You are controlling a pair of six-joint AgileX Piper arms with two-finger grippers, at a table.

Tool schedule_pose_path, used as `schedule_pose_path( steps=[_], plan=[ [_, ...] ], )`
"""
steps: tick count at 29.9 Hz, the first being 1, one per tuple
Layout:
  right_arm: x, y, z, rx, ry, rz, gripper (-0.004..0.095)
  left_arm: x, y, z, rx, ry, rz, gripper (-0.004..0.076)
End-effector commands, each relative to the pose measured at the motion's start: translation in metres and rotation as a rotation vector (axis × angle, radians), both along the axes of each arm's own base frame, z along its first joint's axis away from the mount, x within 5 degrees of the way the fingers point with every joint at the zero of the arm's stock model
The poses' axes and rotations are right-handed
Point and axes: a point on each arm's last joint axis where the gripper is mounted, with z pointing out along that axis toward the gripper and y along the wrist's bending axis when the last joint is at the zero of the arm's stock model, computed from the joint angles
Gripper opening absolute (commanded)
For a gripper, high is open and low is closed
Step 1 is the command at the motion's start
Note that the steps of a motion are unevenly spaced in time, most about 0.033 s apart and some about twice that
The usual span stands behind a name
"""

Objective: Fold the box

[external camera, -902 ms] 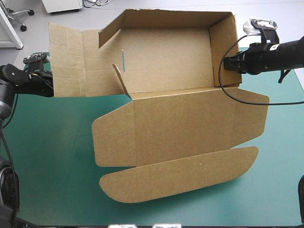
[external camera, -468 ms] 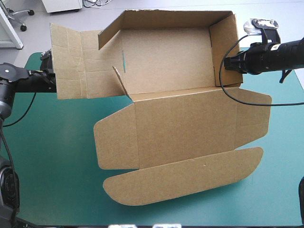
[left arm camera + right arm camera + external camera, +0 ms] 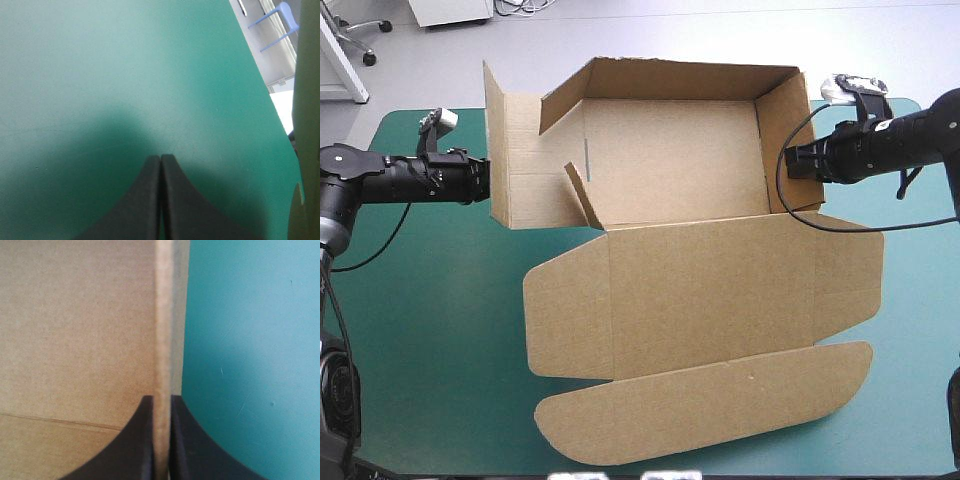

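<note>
Box [image 3: 670,160] sits mid-desk toward the far edge, half built. Back wall [image 3: 680,82] is up and the lid [image 3: 710,290] lies flat toward the near edge of the teal-green desk [image 3: 430,330], with its rounded tuck flap [image 3: 700,395] nearest me.

Right gripper [image 3: 790,160] clamps the right wall [image 3: 788,120]. Its wrist view shows the board edge pinched between the two black fingers [image 3: 145,440], all but closed on it. I read it as a moving hold: it holds that wall upright and shifts the box toward the near edge.

Left gripper [image 3: 480,180] is closed tight and empty, fingers meeting in one point (only desk cover ahead in its own view). Its tip is at, maybe touching, the outer face of the left wall [image 3: 515,150], which stands near upright but splayed outward from the tray. Closed fingers make a blunt pusher, so my guess is it's nudging that wall inward.

Small corner flap [image 3: 578,190] pokes up loose at the left corner, untucked.

Step in hand, as I judge it, is raising the left wall, with tucking not yet done. The risk is that flap landing on the wrong side of the wall.
</note>
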Motion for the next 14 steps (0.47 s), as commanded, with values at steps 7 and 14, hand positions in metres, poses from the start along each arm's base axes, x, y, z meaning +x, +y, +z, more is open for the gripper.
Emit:
schedule_pose_path(
  steps=[7,14],
  plan=[
    [0.01,0.031,0.002,0.1,-0.039,0.082,-0.0028,-0.011,-0.013,0.027,-0.084,-0.083,-0.049,-0.0014],
    [0.022,0.04,-0.013,0.078,-0.019,0.089,-0.0028,-0.011,-0.015,0.028,-0.101,-0.087,-0.058,-0.0015]
  ],
)
